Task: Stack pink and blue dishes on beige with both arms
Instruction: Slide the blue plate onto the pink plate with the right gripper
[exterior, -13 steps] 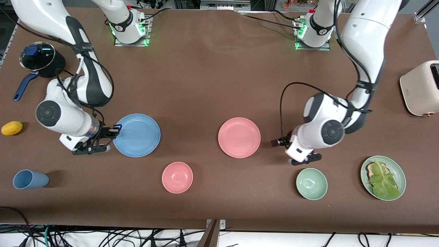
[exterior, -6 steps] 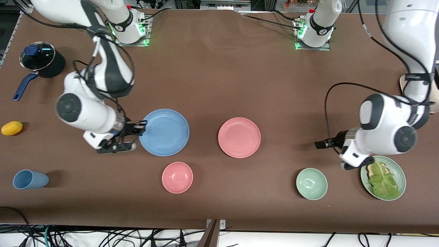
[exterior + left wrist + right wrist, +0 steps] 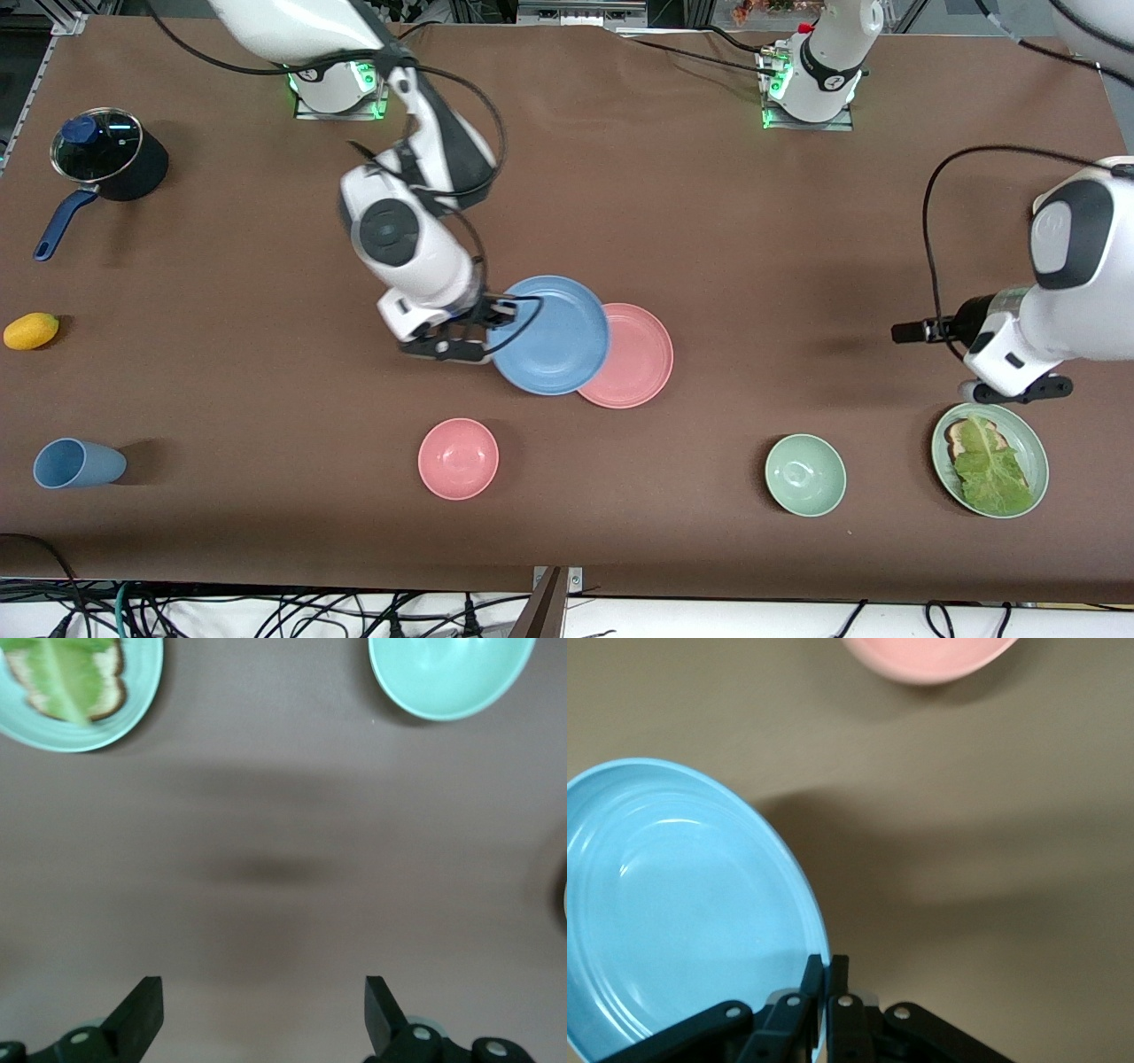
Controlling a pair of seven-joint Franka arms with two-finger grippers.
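Your blue plate is up off the table, carried by its rim in the right gripper, whose fingers are clamped tight on the plate's edge. In the right wrist view you can see the two black fingers pinched together over the rim of the blue plate, with its shadow cast on the brown table beneath. The plate hangs partly over the pink plate, covering the side of it toward the right arm's end of the table. The pink plate lies flat near the middle of the table.

You will find no beige plate in any of these views.

Your left gripper is over bare table toward the left arm's end, above the area between the mint-green bowl and the green plate of toast and lettuce. Its fingers stand wide apart and hold nothing; the left wrist view shows only brown cloth between them, with the bowl and the lettuce plate at that view's edges.

Nearer the front camera than the two plates sits the small pink bowl. Toward the right arm's end you have the light-blue cup lying on its side, a yellow lemon, and a dark pot with a glass lid and blue handle.
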